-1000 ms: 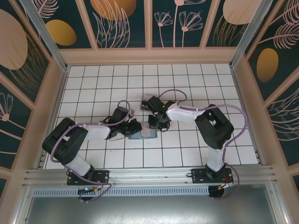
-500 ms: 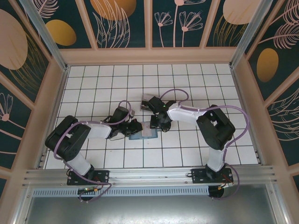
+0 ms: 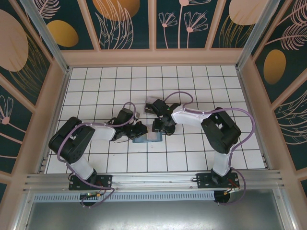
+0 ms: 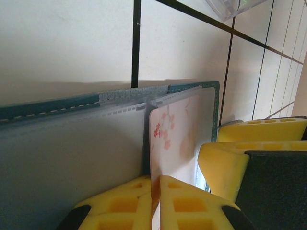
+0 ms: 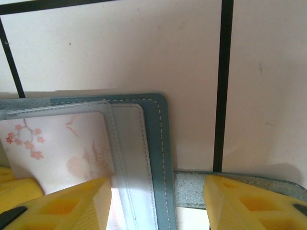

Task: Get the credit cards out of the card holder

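One blossom-printed credit card point(image 4: 175, 129) pokes from a pocket of the teal card holder point(image 5: 160, 143), which lies flat on the tiled table point(image 3: 192, 91). The left gripper point(image 4: 154, 203) is slightly open around the card's edge. The right gripper point(image 5: 158, 201) straddles the holder, jaws apart (pinning nothing). If the card is pulled now, friction may drag the holder along.
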`<state>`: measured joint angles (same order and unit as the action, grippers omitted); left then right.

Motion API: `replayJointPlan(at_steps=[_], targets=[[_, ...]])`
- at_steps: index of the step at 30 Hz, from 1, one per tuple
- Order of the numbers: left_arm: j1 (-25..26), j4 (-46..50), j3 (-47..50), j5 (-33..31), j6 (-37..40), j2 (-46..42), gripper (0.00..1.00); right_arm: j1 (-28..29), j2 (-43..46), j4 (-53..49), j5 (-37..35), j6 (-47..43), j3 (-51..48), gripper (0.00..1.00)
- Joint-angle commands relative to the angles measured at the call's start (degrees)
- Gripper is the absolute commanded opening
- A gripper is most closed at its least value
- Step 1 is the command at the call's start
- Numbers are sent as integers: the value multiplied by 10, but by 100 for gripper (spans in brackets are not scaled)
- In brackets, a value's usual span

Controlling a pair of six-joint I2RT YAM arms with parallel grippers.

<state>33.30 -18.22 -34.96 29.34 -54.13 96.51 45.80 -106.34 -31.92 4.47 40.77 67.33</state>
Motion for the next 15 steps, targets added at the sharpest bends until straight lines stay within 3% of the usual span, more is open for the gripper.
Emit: replayJointPlan(at_steps=[1, 15], targets=[[-2, 17, -7, -4, 10, 14, 12, -1, -23, -23, -17, -4, 1, 52], [-2, 40, -7, -11, 20, 10, 11, 9, -51, -56, -66, 6, 4, 42]])
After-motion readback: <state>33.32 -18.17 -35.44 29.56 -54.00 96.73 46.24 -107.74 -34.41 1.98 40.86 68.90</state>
